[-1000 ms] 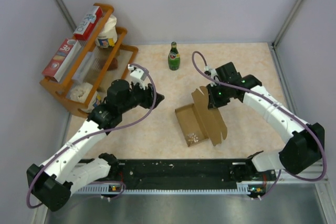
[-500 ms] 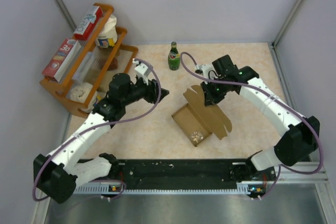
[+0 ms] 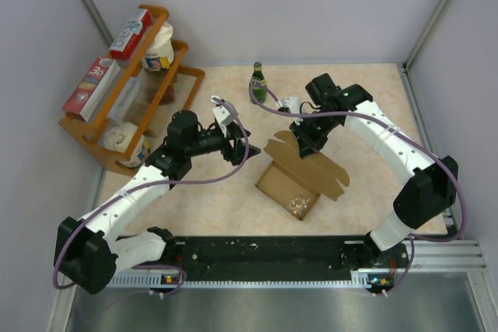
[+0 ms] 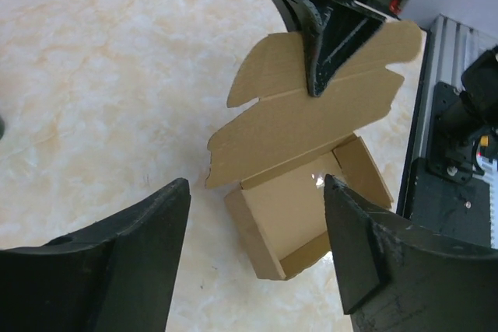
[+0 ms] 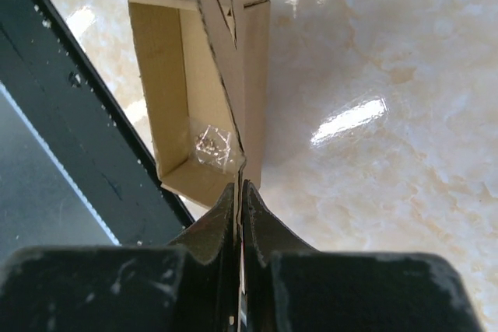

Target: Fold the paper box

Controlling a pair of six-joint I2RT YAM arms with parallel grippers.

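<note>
Near the middle of the tabletop [image 3: 373, 106], a little toward my right arm, the paper box [image 3: 282, 186] sits with its shallow brown tray open upward. Its notched lid flap [image 3: 315, 167] is lifted off the surface and slopes up from one long side of the tray. My right gripper [image 3: 305, 144] has that flap by its upper edge. In the right wrist view the two fingers [image 5: 257, 215] are pressed together with only the thin cardboard sheet between them, so I read that as a firm pinch on the lid. A small clear packet [image 5: 212, 144] lies on the tray floor, at the end nearest the arm bases. My left gripper [image 3: 240, 141] hangs to the left of the box, apart from it and pointed toward it. In its own camera the jaws stand wide apart with nothing between them, framing the tray and the raised flap, and it touches neither. Behind the box, close to the far edge, a green bottle [image 3: 257, 83] stands upright. A wooden rack [image 3: 180, 83] along the left wall holds red-and-white boxes [image 3: 92, 87] and a few other items I cannot make out well.
</note>
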